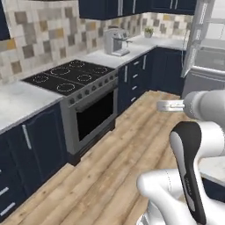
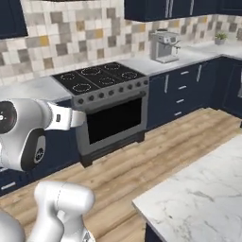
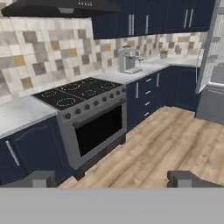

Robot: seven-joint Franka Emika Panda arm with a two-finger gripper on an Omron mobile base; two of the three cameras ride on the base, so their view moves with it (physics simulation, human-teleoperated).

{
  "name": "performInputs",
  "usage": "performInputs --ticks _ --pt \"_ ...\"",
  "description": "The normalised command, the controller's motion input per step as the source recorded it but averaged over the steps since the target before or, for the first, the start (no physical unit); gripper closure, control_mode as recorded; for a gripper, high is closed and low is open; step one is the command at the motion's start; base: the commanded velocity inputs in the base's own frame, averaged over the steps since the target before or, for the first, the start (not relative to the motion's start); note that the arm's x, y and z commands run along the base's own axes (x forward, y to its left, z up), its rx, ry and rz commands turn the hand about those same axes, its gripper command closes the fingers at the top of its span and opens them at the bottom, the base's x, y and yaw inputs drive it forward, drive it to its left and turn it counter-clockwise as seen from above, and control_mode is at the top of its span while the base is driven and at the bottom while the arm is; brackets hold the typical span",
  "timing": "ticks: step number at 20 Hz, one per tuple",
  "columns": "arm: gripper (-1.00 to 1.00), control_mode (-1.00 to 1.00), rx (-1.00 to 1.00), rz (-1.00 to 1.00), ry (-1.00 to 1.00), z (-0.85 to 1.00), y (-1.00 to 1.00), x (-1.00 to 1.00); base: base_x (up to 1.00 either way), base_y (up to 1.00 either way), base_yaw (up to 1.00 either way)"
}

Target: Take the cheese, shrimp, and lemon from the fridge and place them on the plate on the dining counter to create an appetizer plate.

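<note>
My gripper [image 3: 113, 180] is open with nothing between its two dark fingertips [image 3: 40, 178], and it faces the stove wall from above the wooden floor. The fridge [image 1: 203, 48] stands at the far right of the kitchen, pale grey, with its door swung open; in the hand view the fridge [image 3: 213, 65] lies at the right edge. A corner of the dining counter [image 2: 201, 189], with its white veined marble top, fills the lower right of the right base view. The cheese, shrimp, lemon and plate are out of view.
A black cooktop and oven [image 1: 81, 94] sit in the navy cabinet run [image 1: 136, 79] on the left. A silver coffee machine [image 1: 116, 41] stands on the worktop beyond. Wooden floor [image 1: 118, 149] runs between the cabinets and the island toward the fridge.
</note>
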Motion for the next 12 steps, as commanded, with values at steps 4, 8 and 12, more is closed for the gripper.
performInputs --ticks 4,8,12 --pt "-1.0 1.0 0.0 0.0 0.0 0.0 0.0 0.0 0.68 0.61 -0.84" --pt "-1.0 1.0 0.0 0.0 0.0 0.0 0.0 0.0 0.66 0.52 -0.84" --pt "-1.0 1.0 0.0 0.0 0.0 0.0 0.0 0.0 0.7 0.42 -0.77"
